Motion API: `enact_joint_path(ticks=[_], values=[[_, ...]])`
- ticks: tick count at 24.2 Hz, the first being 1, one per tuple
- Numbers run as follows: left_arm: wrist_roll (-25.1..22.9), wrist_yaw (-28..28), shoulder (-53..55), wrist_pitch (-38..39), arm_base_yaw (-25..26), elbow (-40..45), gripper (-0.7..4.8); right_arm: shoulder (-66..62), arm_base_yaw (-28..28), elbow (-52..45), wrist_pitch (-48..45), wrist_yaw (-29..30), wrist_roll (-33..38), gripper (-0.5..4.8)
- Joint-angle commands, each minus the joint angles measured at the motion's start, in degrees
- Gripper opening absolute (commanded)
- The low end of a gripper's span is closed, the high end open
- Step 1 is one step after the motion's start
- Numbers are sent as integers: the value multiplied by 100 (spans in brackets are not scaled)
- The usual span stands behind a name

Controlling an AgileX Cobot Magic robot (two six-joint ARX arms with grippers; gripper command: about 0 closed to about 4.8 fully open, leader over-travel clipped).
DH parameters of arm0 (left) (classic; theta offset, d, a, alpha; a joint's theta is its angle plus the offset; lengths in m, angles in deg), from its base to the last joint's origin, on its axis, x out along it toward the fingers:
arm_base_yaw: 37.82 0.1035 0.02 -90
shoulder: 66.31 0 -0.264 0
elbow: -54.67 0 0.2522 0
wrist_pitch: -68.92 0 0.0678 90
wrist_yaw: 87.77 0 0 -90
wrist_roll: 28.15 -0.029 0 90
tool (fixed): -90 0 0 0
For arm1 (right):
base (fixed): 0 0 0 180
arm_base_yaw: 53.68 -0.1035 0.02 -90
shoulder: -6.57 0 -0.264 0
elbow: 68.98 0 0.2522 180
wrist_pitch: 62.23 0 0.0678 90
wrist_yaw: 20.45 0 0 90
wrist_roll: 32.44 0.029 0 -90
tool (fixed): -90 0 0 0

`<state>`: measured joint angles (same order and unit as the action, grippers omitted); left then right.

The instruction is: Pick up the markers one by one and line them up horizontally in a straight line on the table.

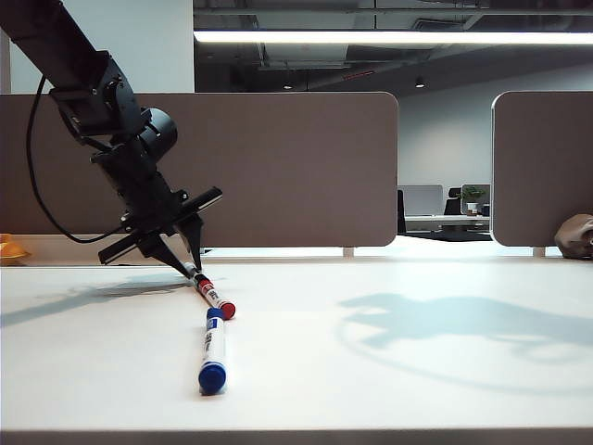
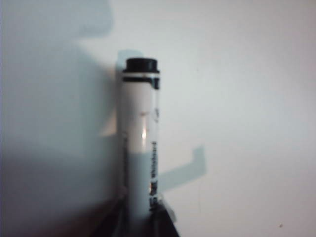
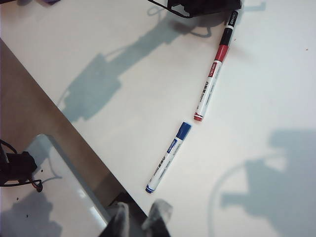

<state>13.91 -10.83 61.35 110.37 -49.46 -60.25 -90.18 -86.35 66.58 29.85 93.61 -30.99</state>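
Three markers lie nearly end to end on the white table. The blue marker is nearest the front edge. The red marker lies behind it, slanting towards the back left. The black marker continues that line and lies flat. My left gripper points down over it, open, one finger on either side of the barrel. My right gripper hovers high over the table's front edge, slightly open and holding nothing. It is out of the exterior view.
Grey-brown partition panels stand along the back of the table. An orange object sits at the far left and a brownish lump at the far right. Below the front edge a black cable lies on a glossy surface.
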Motion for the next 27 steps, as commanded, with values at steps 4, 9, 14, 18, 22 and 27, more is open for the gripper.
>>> enact_joint_path(ticks=[4, 9, 14, 18, 22, 27], values=[[-2, -28, -28, -26, -9, -4, 102, 35, 0, 20, -61, 9, 2, 63], [-2, -55, -28, -24, -9, -4, 102, 35, 0, 20, -61, 9, 0, 63], [0, -114, -28, -31, -9, -4, 103, 35, 0, 20, -61, 9, 0, 63], [0, -114, -28, -31, -9, -4, 103, 35, 0, 20, -61, 9, 2, 63], [0, -116, -28, -44, -9, -7, 103, 35, 0, 20, -61, 9, 2, 63], [2, -133, -31, -79, -9, -9, 102, 35, 0, 20, -61, 9, 2, 63]])
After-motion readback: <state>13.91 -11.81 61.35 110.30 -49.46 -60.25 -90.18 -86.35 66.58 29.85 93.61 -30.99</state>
